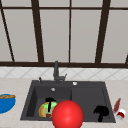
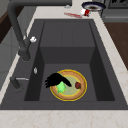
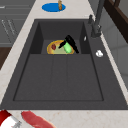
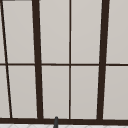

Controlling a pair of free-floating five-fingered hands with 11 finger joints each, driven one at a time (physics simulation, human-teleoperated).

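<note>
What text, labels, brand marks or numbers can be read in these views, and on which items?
None: no view shows a readable word, number or sign.
The red and white container on the counter right of the sink bears no legible label.
The blue bowl, the plate under the left robot hand and the red ball are plain.

Kitchen: dark sink (image 1: 87,100), faucet (image 1: 56,71), marble counter (image 1: 15,117), window (image 1: 70,32).

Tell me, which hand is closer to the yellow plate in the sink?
The left hand. It is right over the yellow plate, at the green thing on it. The right hand is off over the sink's right part.
</note>
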